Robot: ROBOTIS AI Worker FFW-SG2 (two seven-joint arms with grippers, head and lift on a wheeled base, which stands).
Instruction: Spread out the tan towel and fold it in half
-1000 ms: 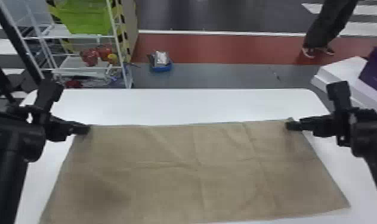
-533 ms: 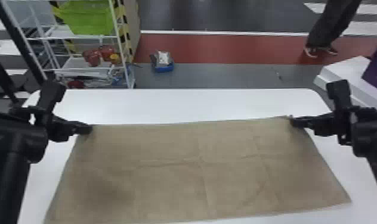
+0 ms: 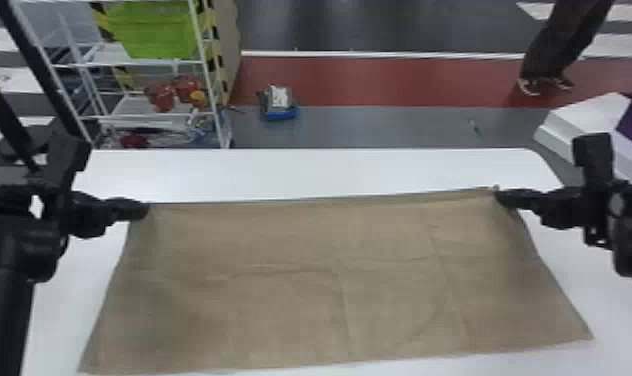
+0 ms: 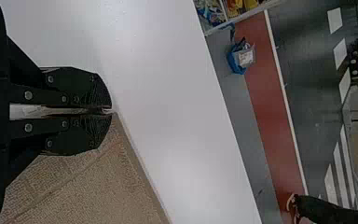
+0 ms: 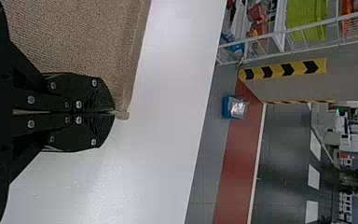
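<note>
Tan towel (image 3: 300,300) lies spread over the white table (image 3: 305,172), white shelving (image 3: 214,100) beyond.

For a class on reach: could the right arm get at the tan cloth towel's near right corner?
Probably yes: nothing covers that corner, but the black right gripper must first release the far one.

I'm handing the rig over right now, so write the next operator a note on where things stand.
Left hand: closed on the towel's far left corner.
Right hand: closed on its far right corner.
Tan towel: spread wide across the white table, far edge running between the hands, near edge toward the robot.
Done: towel opened out fairly flat, with light creases.
Left to do: fold in half, it seems; probably by bringing the held far edge over to the near one, then letting go.
</note>
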